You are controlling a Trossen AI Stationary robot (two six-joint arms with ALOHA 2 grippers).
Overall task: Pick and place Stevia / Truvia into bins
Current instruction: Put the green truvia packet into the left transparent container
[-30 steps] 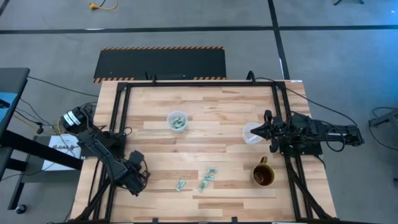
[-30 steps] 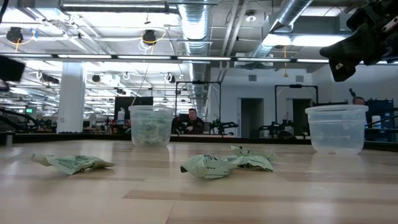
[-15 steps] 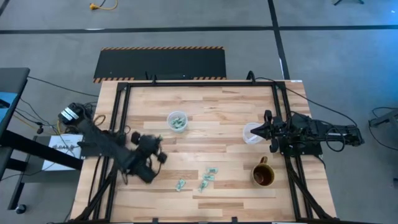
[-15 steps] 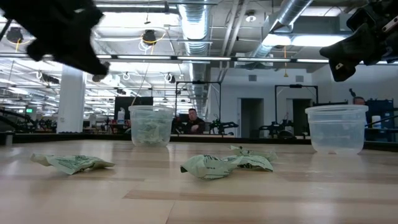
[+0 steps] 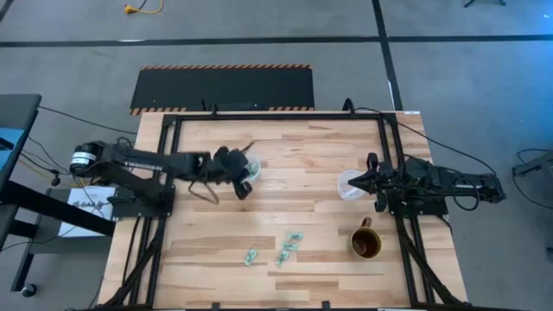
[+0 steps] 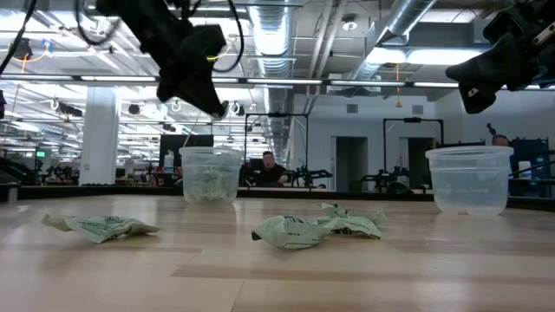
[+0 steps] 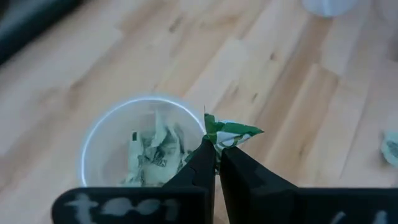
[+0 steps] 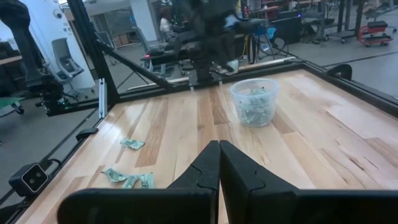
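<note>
My left gripper [image 7: 216, 154] is shut on a green-and-white Stevia sachet [image 7: 229, 132] and hovers over the rim of the left clear cup [image 7: 106, 146], which holds several sachets. In the high view that gripper [image 5: 244, 178] is at the cup [image 5: 248, 164]; in the low view it [image 6: 218, 106] hangs above the cup [image 6: 210, 176]. My right gripper [image 8: 219, 151] is shut, holds nothing, and waits beside the right clear cup [image 5: 349, 185]. Loose sachets [image 5: 289, 247] lie flat on the table toward its near edge, also seen in the low view [image 6: 316, 227]. My left gripper pinches the sachet between its two fingertips by one crumpled end [image 7: 213, 138]. The rest of the sachet sticks out past the fingertips. It is lifted clear, above the cup's rim on the side away from the arm.
A brown mug [image 5: 365, 244] stands near my right arm, toward the near edge. One more sachet [image 5: 251, 256] lies left of the loose pile, also seen in the low view [image 6: 102, 227]. A black frame [image 5: 259, 115] borders the table. People sit in the room behind.
My left arm has swung from the table's near-left corner up and toward the far edge and the right, ending above the left cup. The sachets on the table have stayed where they were.
</note>
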